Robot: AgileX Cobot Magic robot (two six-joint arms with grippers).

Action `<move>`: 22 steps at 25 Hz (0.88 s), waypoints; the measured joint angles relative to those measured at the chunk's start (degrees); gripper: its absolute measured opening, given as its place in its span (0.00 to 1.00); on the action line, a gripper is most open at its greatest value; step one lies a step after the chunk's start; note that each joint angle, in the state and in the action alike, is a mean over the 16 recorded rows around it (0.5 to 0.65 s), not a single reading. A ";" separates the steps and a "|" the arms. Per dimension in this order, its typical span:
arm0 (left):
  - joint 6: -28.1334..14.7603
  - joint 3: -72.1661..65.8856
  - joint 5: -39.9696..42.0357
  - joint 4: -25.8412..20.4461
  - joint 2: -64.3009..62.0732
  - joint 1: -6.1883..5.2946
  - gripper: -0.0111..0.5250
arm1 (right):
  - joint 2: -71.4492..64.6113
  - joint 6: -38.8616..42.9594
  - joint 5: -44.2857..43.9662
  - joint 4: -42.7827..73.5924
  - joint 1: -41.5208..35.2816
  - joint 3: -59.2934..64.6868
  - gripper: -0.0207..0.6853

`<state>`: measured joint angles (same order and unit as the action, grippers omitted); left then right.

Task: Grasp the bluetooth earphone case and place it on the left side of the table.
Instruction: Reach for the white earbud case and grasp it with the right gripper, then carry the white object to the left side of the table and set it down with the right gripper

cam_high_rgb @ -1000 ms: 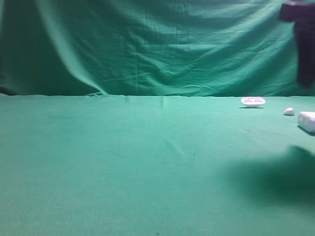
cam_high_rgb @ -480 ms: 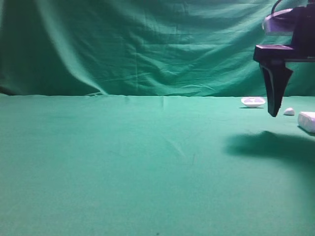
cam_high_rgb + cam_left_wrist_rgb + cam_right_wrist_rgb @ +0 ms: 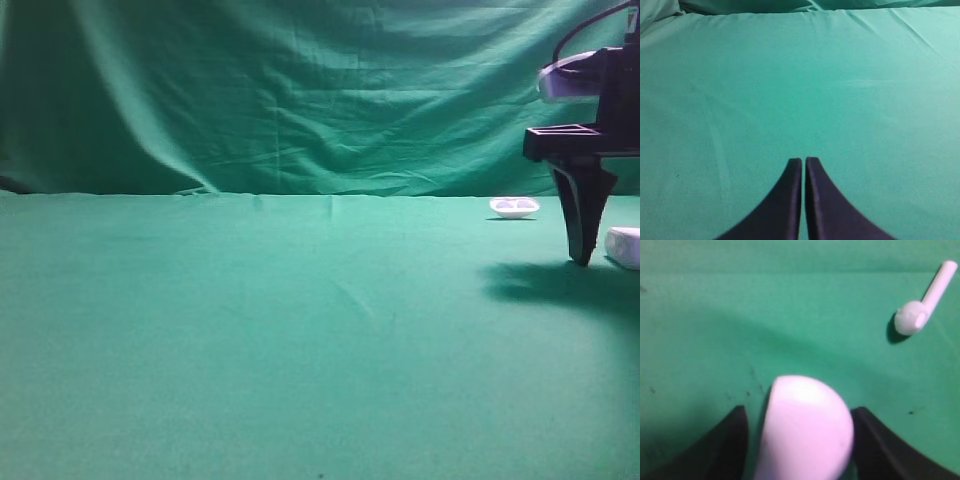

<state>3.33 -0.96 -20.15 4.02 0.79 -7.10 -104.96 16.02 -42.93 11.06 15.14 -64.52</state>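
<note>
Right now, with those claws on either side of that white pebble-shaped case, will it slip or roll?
The earphone case looks smooth and rounded, so it may slip between the right gripper fingers. It probably stays rigid. Pushed, it would likelier slide on the cloth-covered table than roll.

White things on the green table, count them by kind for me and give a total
Earphone case: 1
Loose earbud: 1
Shallow dish with hollows: 1
Total: 3
</note>
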 joint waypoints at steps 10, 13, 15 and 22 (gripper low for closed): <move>0.00 0.00 0.00 0.00 0.00 0.00 0.02 | -2.39 -2.01 -8.15 -1.66 8.20 -19.75 0.48; 0.00 0.00 0.00 0.00 0.00 0.00 0.02 | -5.10 -3.46 -9.90 -2.41 13.28 -28.57 0.48; 0.00 0.00 0.00 0.00 0.00 0.00 0.02 | -7.58 -4.45 -10.59 -2.93 17.08 -34.55 0.48; 0.00 0.00 0.00 0.00 0.00 0.00 0.02 | -19.20 -6.50 -9.81 -3.88 29.48 -51.68 0.48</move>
<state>3.33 -0.96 -20.15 4.02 0.79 -7.10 -124.16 9.52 -52.74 7.17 44.62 -116.20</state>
